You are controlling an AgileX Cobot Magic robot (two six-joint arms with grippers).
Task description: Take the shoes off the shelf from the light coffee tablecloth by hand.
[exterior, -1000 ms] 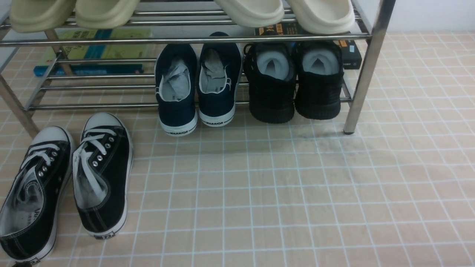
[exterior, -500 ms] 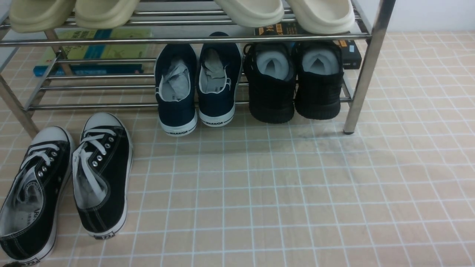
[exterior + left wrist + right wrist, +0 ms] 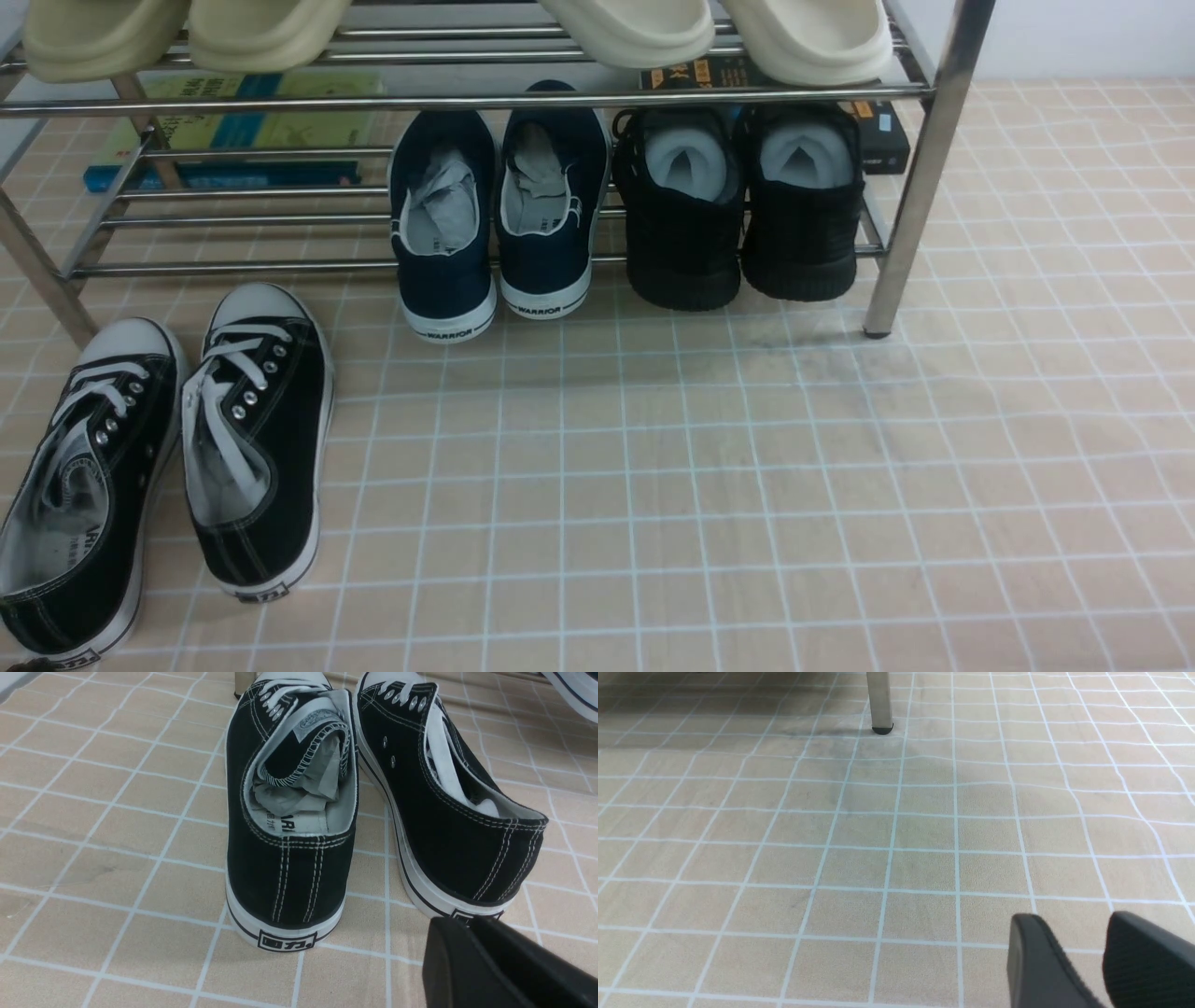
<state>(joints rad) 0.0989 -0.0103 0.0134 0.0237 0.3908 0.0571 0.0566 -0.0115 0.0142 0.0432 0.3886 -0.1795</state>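
The black canvas sneakers (image 3: 163, 453) stand side by side on the light coffee tablecloth (image 3: 700, 485), off the chrome shoe rack (image 3: 920, 177), with their white toe caps aimed at the rack's lower bars. Seen from the left wrist, both heels face the left gripper (image 3: 509, 961), just ahead of it and not touching it. The nearer heel of the right-hand sneaker (image 3: 448, 798) sits directly beyond the gripper's dark fingers (image 3: 467, 966), while the other sneaker (image 3: 289, 826), stuffed with grey paper, lies beside it, farther to the left. Those fingers show as one dark mass with only a thin seam between them, nearly closed, and nothing is held between them.

The right gripper (image 3: 1104, 956) hovers low over bare cloth, well apart from the sneakers. Its two black fingertips (image 3: 1041, 961) stand a little apart with the gridded cloth visible in the narrow gap, and they hold nothing. Ahead of it, one chrome post of the rack ends in a black foot (image 3: 882, 729) on the cloth.

On the rack's lower tier, beyond both grippers, rest the navy WARRIOR slip-ons (image 3: 495, 224) and, beside them, the all-black knit shoes (image 3: 742, 205). Pale slides (image 3: 719, 33) sit on the tier above, and books (image 3: 233, 131) lie behind the bars.
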